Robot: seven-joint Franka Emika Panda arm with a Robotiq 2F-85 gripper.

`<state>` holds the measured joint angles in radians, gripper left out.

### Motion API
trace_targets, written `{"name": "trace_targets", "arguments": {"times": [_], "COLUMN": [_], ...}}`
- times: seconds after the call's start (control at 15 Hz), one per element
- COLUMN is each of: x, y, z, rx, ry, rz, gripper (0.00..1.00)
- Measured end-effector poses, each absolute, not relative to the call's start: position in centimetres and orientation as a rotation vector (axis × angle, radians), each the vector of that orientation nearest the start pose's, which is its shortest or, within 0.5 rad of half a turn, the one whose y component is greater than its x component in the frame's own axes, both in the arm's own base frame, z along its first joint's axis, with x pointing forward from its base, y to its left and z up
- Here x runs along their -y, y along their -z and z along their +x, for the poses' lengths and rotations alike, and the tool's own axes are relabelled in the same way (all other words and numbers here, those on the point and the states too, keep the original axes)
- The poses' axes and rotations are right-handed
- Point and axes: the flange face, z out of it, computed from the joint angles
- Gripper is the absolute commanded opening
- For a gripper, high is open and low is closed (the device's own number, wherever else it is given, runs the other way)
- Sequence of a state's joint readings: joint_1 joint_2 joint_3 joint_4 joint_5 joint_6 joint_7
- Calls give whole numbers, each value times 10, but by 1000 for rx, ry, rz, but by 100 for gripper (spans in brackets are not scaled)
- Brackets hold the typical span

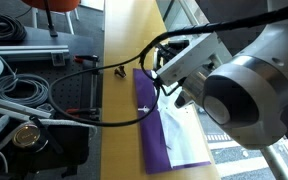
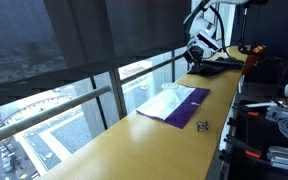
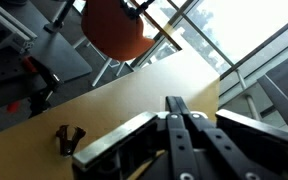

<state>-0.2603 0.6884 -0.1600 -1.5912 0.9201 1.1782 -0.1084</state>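
A long wooden surface [image 1: 124, 35] runs beside a wall of windows, and the white robot arm [image 1: 242, 95] reaches over it. On the wood lies a purple cloth [image 1: 156, 142], with a white sheet [image 1: 184, 130] spread on top of it. Off the side of the surface away from the windows, a tangle of black cables [image 1: 34, 90] rests on dark equipment, and the wrist view catches an orange chair [image 3: 119, 28] beyond the surface's end.

The hand [image 3: 178, 108] is raised clear of the wood, its two fingers pressed together with nothing between them. In an exterior view the hand [image 2: 195, 64] hangs near the far end of the cloth.

A small dark object [image 3: 69, 138] lies on bare wood. In the wrist view it sits to the left of the fingertips, apart from them and untouched. In both exterior views the small dark object [image 1: 119, 72] [image 2: 202, 125] lies just past the end of the purple cloth, off the fabric, and on the side of the cloth away from the arm
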Motion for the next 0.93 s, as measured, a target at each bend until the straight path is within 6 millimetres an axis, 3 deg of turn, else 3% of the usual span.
{"name": "trace_targets", "arguments": {"times": [0.93], "x": [127], "y": [-242], "z": [589], "rx": [-469], "ry": [-846], "rz": [-1863], "gripper": [0]}}
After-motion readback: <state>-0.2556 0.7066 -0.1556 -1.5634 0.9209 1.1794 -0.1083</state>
